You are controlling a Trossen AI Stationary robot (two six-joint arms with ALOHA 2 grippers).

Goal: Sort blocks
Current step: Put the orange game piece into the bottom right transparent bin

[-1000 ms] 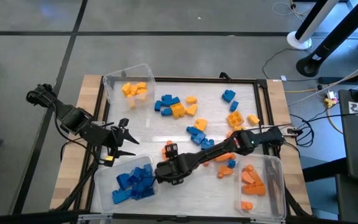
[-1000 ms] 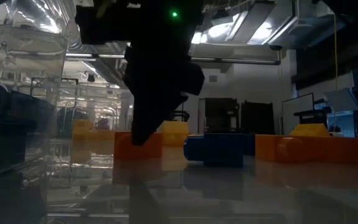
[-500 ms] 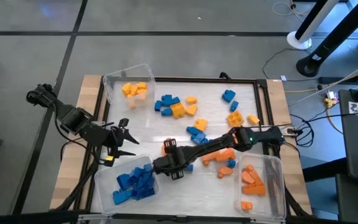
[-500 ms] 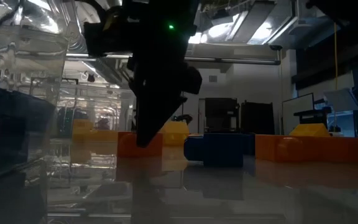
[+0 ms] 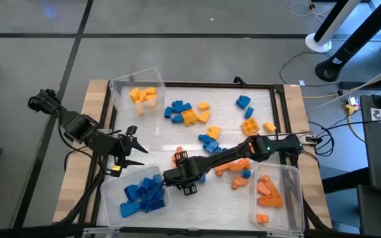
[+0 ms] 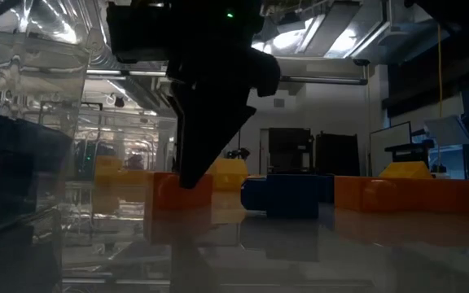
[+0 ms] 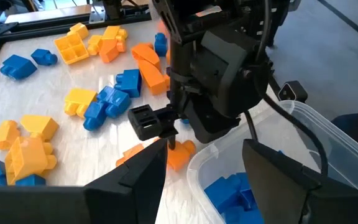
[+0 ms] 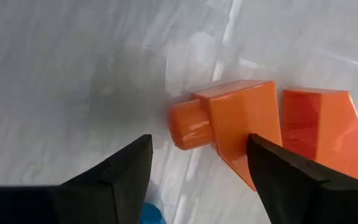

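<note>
Fingers of the right end effector (image 8: 197,168), spread wide and holding nothing, reach toward a glossy orange studded plastic brick (image 8: 232,121) lying on the smooth white surface (image 5: 157,129) beside the clear bin of blue bricks (image 5: 141,193). The left end effector (image 5: 132,147) hangs open, empty, at the surface's left edge.

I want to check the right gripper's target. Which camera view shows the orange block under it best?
The right wrist view: the orange block lies large and partly under one of the open right gripper fingers. The left wrist view shows it partly behind that gripper. The high view shows it tiny; the low view shows only one side.
</note>
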